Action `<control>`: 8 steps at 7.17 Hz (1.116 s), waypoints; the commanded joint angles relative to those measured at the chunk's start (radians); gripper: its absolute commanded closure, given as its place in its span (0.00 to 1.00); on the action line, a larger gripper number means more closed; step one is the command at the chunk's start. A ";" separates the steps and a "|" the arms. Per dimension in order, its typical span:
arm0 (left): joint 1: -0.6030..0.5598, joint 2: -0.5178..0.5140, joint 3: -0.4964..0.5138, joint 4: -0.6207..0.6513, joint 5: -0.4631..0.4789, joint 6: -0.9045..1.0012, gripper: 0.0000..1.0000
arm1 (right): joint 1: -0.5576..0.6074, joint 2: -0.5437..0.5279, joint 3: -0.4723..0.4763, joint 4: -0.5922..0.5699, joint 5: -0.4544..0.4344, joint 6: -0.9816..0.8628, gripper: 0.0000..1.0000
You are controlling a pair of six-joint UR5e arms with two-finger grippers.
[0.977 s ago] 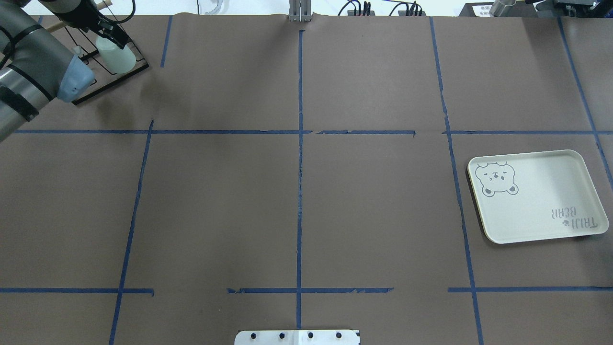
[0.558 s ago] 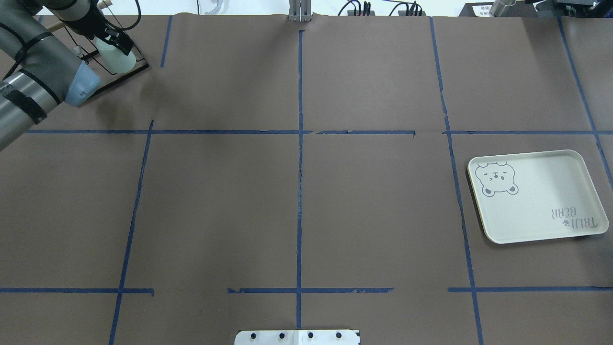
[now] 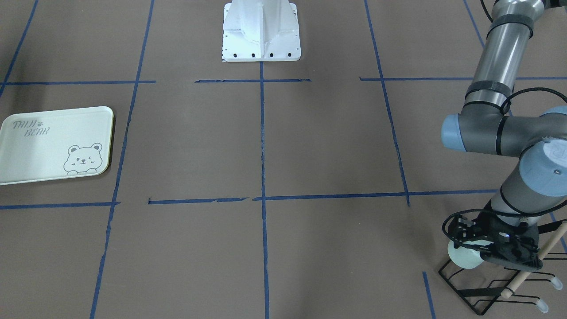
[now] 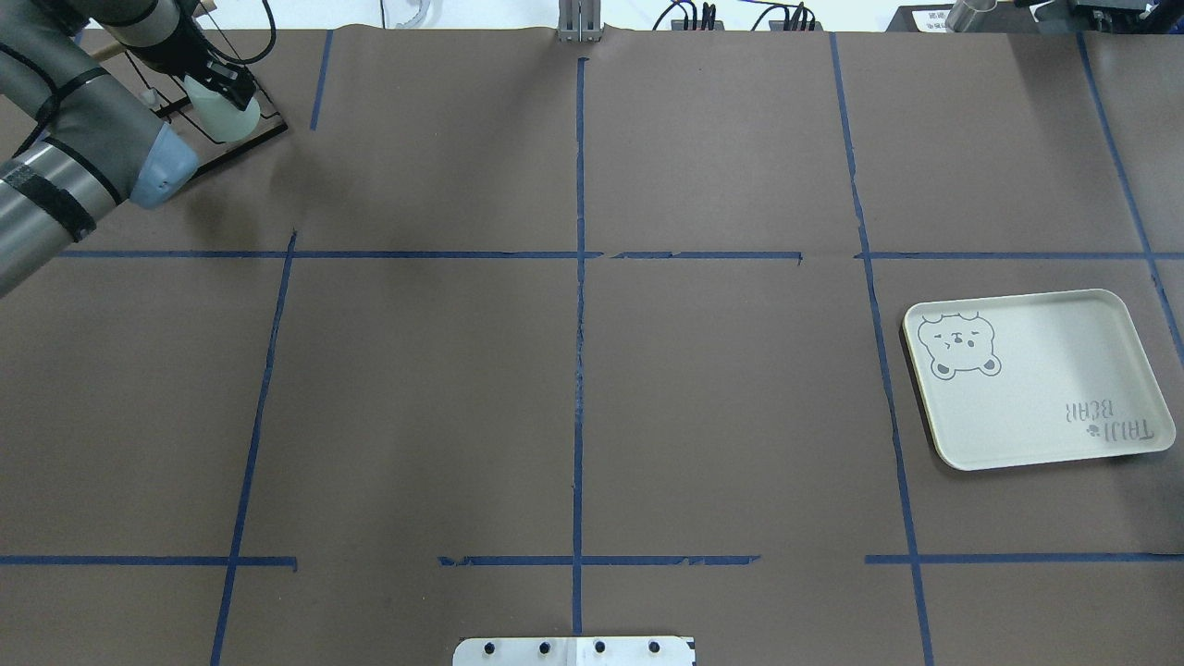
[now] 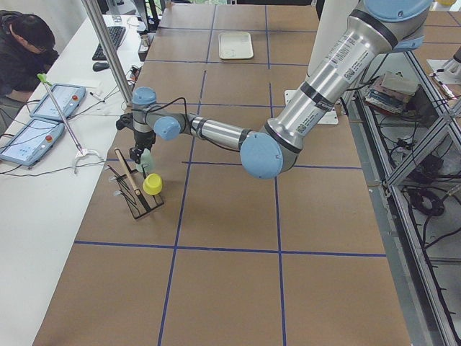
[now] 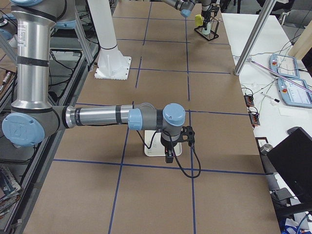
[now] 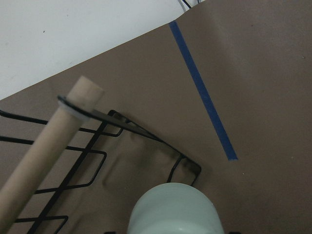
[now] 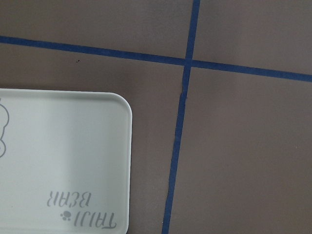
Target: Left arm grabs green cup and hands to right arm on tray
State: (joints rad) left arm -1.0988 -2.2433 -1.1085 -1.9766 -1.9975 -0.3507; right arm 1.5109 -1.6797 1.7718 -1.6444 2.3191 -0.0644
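The pale green cup [image 4: 225,116] lies tilted on the black wire rack [image 4: 236,153] at the table's far left corner. My left gripper [image 4: 215,81] is closing on the green cup near its rim, and the cup's closed base sticks out past the fingers [image 3: 463,259]. The left wrist view shows that base [image 7: 175,209] at the bottom edge, above the rack [image 7: 97,156]. The tray [image 4: 1036,398] with the bear drawing lies at the right. My right gripper [image 6: 168,155] hangs over the tray's edge [image 6: 152,150]; I cannot tell whether it is open or shut.
A yellow cup [image 5: 152,184] sits on the same rack, beside the green one. A wooden dowel [image 7: 44,156] tops the rack. The robot's white base [image 3: 261,31] stands at the near-middle edge. Blue tape lines cross the brown table.
My left arm's elbow has shifted toward the rack. The gripper has moved slightly down over the rack. The tray has not moved.
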 commanded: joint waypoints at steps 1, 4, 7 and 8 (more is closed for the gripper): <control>-0.009 0.002 -0.034 0.011 -0.007 -0.001 0.63 | 0.000 0.000 0.000 0.000 0.000 0.000 0.00; -0.103 0.036 -0.210 0.130 -0.114 0.007 0.63 | 0.000 0.000 0.000 0.000 0.000 0.000 0.00; -0.130 0.071 -0.485 0.318 -0.118 -0.092 0.62 | 0.000 0.001 0.002 0.002 0.006 0.002 0.00; -0.075 0.114 -0.505 0.221 -0.115 -0.326 0.62 | 0.000 0.003 0.005 0.002 0.096 0.011 0.00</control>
State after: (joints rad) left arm -1.2146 -2.1655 -1.5652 -1.7002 -2.1137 -0.4701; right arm 1.5110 -1.6783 1.7740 -1.6435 2.3449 -0.0608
